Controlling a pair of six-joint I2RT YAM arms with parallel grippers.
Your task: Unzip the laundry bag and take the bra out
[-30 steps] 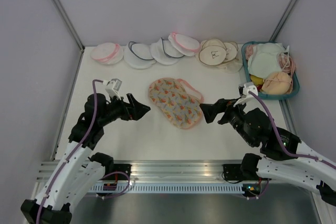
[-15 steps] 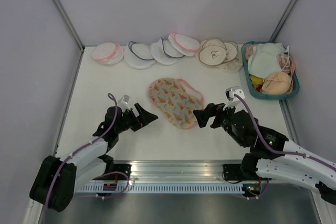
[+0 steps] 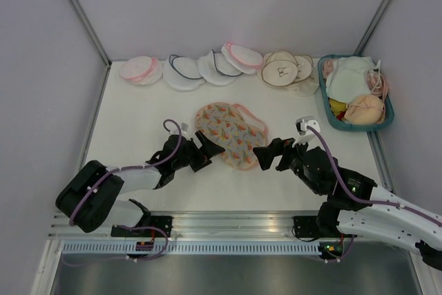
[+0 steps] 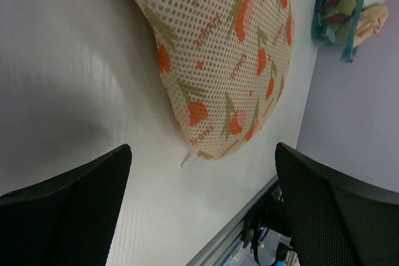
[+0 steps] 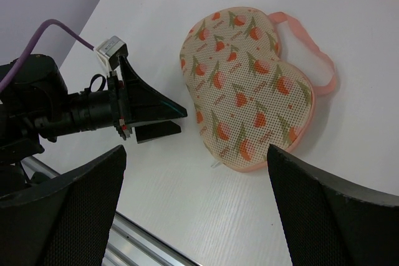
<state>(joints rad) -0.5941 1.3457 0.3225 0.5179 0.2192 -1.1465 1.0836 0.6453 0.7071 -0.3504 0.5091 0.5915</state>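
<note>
The laundry bag (image 3: 231,132) is lying flat and zipped in the middle of the desk (image 3: 138,112), exactly where it was a second ago. The left arm is now stretching low along the desk, having dropped and reached forward, so the left fingers (image 4: 68,210) are sitting just beside the bag's near left edge instead of well off to its left. They are standing spread wide and holding nothing, with the small pale zip pull (image 4: 190,161) showing between them. The right fingers (image 5: 62,210) are also gaping apart and empty, having edged leftward until they are hovering close to the bag's near right lobe. The teal basket (image 3: 322,94) and the round pouches (image 3: 207,68) are resting unchanged along the far edge.
</note>
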